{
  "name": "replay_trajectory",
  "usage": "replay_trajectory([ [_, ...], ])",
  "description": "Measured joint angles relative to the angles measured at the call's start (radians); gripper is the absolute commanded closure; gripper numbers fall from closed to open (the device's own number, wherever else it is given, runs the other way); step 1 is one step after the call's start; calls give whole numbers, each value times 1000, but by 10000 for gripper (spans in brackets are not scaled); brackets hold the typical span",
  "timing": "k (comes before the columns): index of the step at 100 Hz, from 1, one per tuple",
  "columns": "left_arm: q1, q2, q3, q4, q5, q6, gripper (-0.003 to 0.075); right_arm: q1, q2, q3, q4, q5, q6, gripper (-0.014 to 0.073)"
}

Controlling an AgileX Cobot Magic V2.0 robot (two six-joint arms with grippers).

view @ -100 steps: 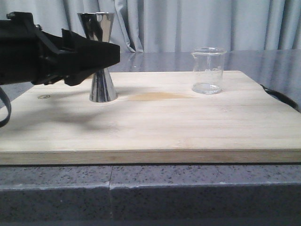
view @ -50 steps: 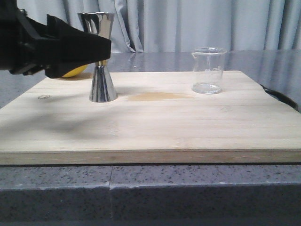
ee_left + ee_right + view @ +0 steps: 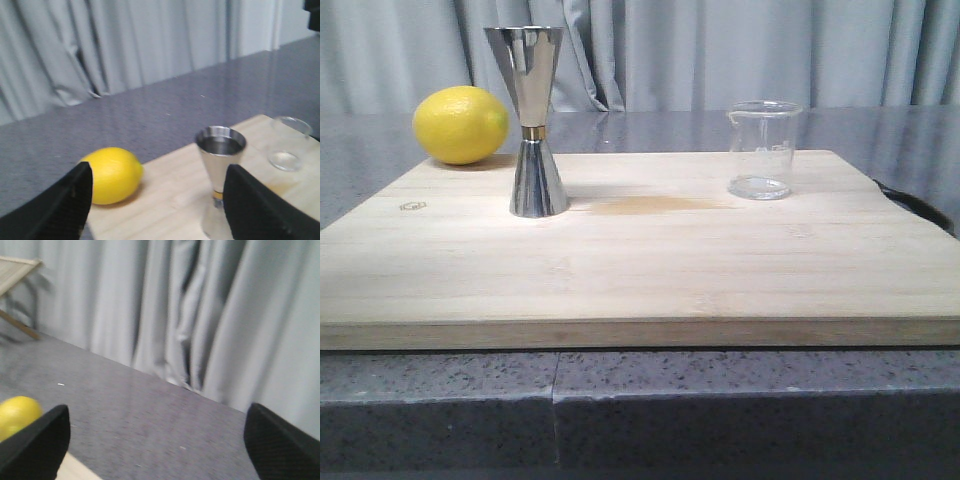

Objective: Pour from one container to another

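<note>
The steel hourglass jigger (image 3: pixel 532 120) with a gold band at its waist stands upright on the left of the wooden board (image 3: pixel 650 260). The clear glass beaker (image 3: pixel 762 148) stands upright on the board's right side, a little liquid in its bottom. No arm shows in the front view. In the left wrist view my left gripper (image 3: pixel 157 200) is open, above the board, with the jigger (image 3: pixel 220 175) just inside its right finger and the beaker (image 3: pixel 288 150) beyond. My right gripper (image 3: pixel 157 450) is open over the grey counter, nothing between its fingers.
A yellow lemon (image 3: pixel 460 124) lies on the board at its far left corner, also in the left wrist view as the lemon (image 3: pixel 112 174). A tan stain (image 3: pixel 650 205) marks the board between jigger and beaker. A black strap (image 3: pixel 910 205) lies at the right edge. Grey curtains hang behind.
The left arm, which stood in front of the jigger at the left, has drawn back leftward out of the front view, uncovering the lemon. Jigger and beaker have not moved.
</note>
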Motion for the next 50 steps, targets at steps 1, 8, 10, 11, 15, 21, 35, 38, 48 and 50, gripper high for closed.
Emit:
replay_trajectory([
  [1, 2, -11, -3, -2, 21, 0, 262, -5, -2, -4, 4, 13, -2, -44],
  [8, 31, -118, -25, 1, 118, -1, 289, -35, -28, -31, 18, 131, -4, -44],
  [10, 42, -149, -33, 8, 142, -1, 296, -45, -37, -38, 22, 158, -4, -44],
  [11, 50, -159, -35, 15, 149, -1, 302, -51, -44, -48, 25, 175, -6, -44],
  [15, 70, -215, -54, 33, 183, -1, 325, -68, -63, -65, 30, 209, -6, -44],
  [21, 111, -285, -80, 85, 233, -1, 358, -94, -106, -92, 34, 252, -6, -43],
  [35, 206, -379, -157, 195, 343, -1, 413, -134, -234, -162, 34, 367, -29, -43],
  [38, 222, -389, -178, 207, 365, -1, 416, -135, -265, -173, 20, 401, -34, -43],
  [48, 266, -413, -228, 219, 394, -1, 416, -135, -386, -187, -26, 507, -43, -43],
  [50, 269, -415, -236, 219, 394, -1, 416, -135, -414, -184, -31, 524, -45, -43],
])
